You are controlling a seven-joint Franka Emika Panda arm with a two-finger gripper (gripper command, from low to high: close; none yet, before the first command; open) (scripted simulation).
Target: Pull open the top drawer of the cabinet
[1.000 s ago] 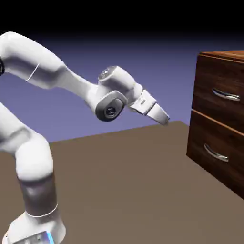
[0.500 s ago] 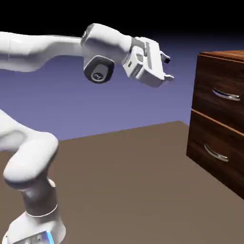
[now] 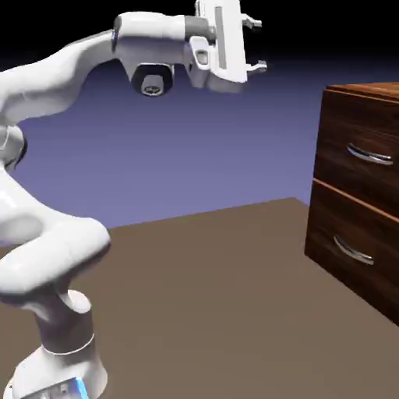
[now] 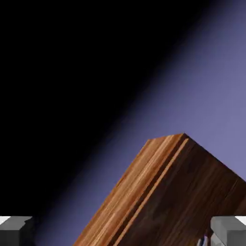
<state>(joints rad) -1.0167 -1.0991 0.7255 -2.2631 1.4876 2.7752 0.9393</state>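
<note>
At seven o'clock of the exterior view, the base of the white robot arm [image 3: 66, 343] stands on the brown desk [image 3: 195, 288]. From this base the arm goes up and bends at the left edge, and then it reaches across toward twelve o'clock. Near twelve o'clock, high in the view, is the end effector [image 3: 255, 44]. Its two fingers are wide apart, one above the other, with nothing between them, and they point to three o'clock. Between the fingers and the furniture on the right there is a gap, so they do not touch. At three o'clock stands the cabinet [image 3: 319, 148], which is dark reddish-brown wood. The top drawer [image 3: 358, 125] is its upper front, and it is closed, with a curved silver handle [image 3: 369, 155]. Below it is the lower drawer [image 3: 358, 234], also closed, with a similar handle [image 3: 353, 250]. In the hand view, the cabinet appears tilted, from six o'clock to four o'clock.
</note>
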